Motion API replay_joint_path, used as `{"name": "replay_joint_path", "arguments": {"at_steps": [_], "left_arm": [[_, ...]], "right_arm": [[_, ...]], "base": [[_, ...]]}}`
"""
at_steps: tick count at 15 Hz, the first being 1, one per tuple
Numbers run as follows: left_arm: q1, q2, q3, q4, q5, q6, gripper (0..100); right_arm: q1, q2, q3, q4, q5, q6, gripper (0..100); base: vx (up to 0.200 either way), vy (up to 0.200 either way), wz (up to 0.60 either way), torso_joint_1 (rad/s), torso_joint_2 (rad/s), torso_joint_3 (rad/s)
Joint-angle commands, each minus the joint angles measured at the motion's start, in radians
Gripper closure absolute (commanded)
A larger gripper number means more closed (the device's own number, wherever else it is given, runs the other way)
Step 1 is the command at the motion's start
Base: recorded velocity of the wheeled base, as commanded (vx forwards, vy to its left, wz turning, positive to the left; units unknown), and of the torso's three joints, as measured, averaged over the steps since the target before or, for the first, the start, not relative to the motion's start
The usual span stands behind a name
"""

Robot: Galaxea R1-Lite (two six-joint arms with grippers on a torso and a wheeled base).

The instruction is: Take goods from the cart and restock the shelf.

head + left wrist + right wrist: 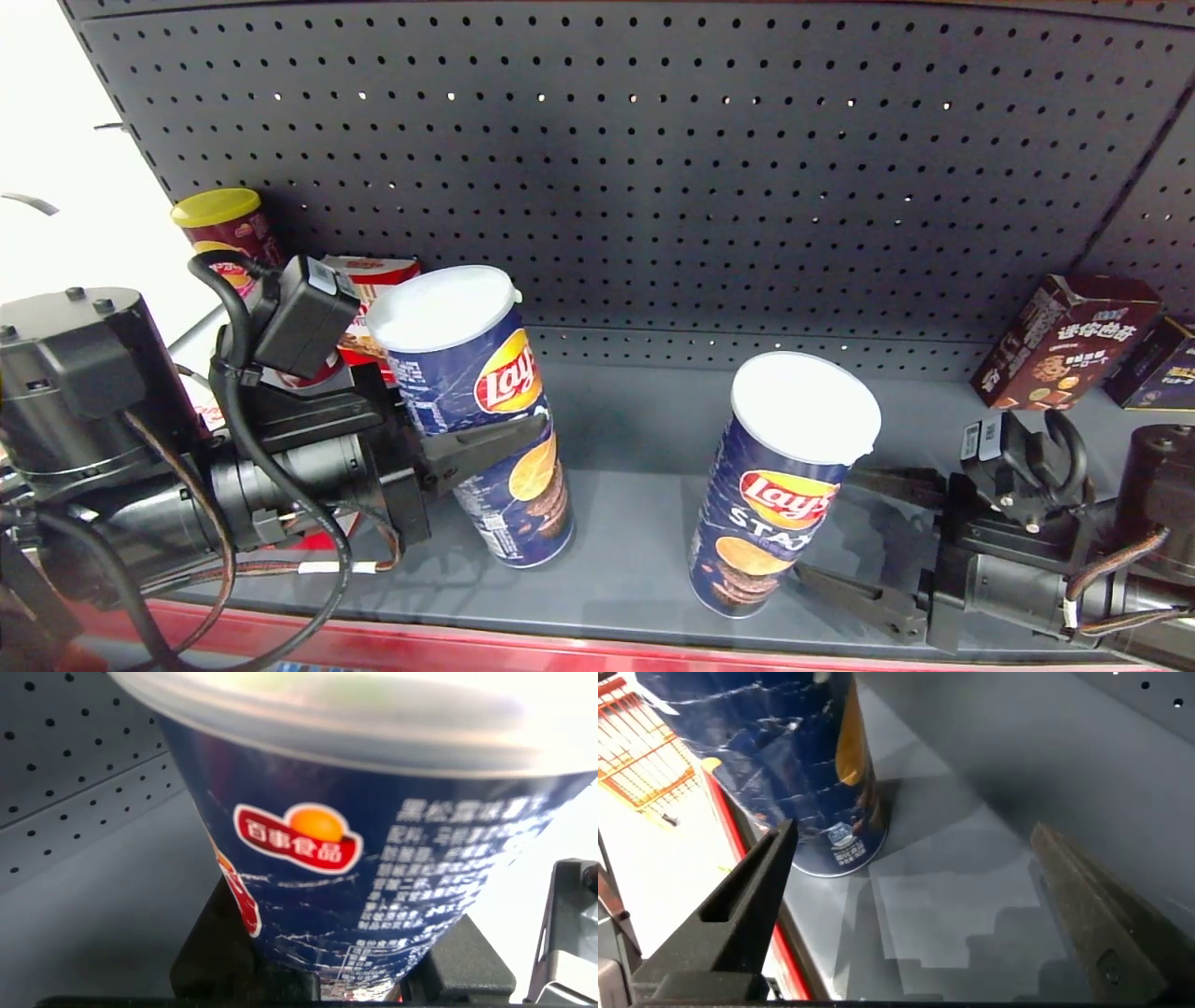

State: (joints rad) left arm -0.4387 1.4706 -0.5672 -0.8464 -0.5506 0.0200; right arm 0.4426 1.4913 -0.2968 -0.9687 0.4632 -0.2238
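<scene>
From the head view, two blue chip cans with white lids are seen on the shelf board (pixel 635 569), both near its front edge. The left can (pixel 495 392) is clamped at mid-height by the left gripper (pixel 467 443), whose jaws are closed against its sides; the can leans slightly, with its base down at the board. The right can (pixel 784 485) stands free, and the right gripper (pixel 840 532) is held just beside it with the jaws spread wide and nothing gripped. A yellow-lidded can (pixel 224 224) and a red-and-white box (pixel 373 280) are set at the board's back left corner against the pegboard back (pixel 653 187), and a brown box (pixel 1064 341) at the back right. In the left wrist view, the left can (pixel 374 859) is pinched between the dark fingers (pixel 215 961). In the right wrist view, the right can (pixel 785 756) is found beyond the parted fingers (pixel 747 905), at the board's red front edge (pixel 738 831).
</scene>
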Motion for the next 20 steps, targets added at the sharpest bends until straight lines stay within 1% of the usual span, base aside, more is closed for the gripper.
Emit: {"name": "replay_joint_path", "arguments": {"at_steps": [1, 4, 7, 12, 14, 15, 16, 18, 19, 20], "left_arm": [[0.000, 0.000, 0.001, 0.000, 0.000, 0.000, 100], [0.000, 0.000, 0.001, 0.000, 0.000, 0.000, 100], [0.000, 0.000, 0.000, 0.000, 0.001, 0.000, 100], [0.000, 0.000, 0.001, 0.000, 0.001, 0.000, 100], [0.000, -0.001, 0.001, 0.000, 0.003, 0.000, 100], [0.000, 0.000, 0.000, 0.000, 0.001, 0.000, 100], [0.000, 0.000, 0.000, 0.000, 0.001, 0.000, 100], [0.000, 0.000, 0.000, 0.000, 0.003, 0.000, 100], [0.000, 0.000, 0.001, 0.000, 0.001, 0.000, 100], [0.000, 0.000, 0.001, 0.000, 0.001, 0.000, 100]], "right_arm": [[-0.001, 0.017, -0.005, -0.001, 0.000, 0.000, 0], [-0.002, 0.001, -0.004, -0.002, 0.000, -0.005, 0], [-0.030, -0.101, -0.008, -0.002, 0.000, -0.005, 0], [-0.226, -0.382, -0.090, 0.025, 0.000, 0.000, 0], [-0.277, -0.496, -0.122, 0.116, -0.081, 0.000, 0], [-0.277, -0.594, -0.137, 0.222, -0.173, 0.004, 0], [-0.274, -0.677, -0.134, 0.315, -0.230, 0.015, 0], [-0.280, -0.849, -0.108, 0.504, -0.307, 0.043, 0], [-0.283, -0.942, -0.107, 0.644, -0.348, 0.044, 0], [-0.283, -1.002, -0.110, 0.728, -0.380, 0.050, 0]], "base": [[0.000, 0.000, 0.00, 0.000, 0.00, 0.000], [0.000, 0.000, 0.00, 0.000, 0.00, 0.000], [0.000, 0.000, 0.00, 0.000, 0.00, 0.000], [0.000, 0.000, 0.00, 0.000, 0.00, 0.000], [0.000, 0.000, 0.00, 0.000, 0.00, 0.000], [0.000, 0.000, 0.00, 0.000, 0.00, 0.000], [0.000, 0.000, 0.00, 0.000, 0.00, 0.000], [0.000, 0.000, 0.00, 0.000, 0.00, 0.000], [0.000, 0.000, 0.00, 0.000, 0.00, 0.000], [0.000, 0.000, 0.00, 0.000, 0.00, 0.000]]}}
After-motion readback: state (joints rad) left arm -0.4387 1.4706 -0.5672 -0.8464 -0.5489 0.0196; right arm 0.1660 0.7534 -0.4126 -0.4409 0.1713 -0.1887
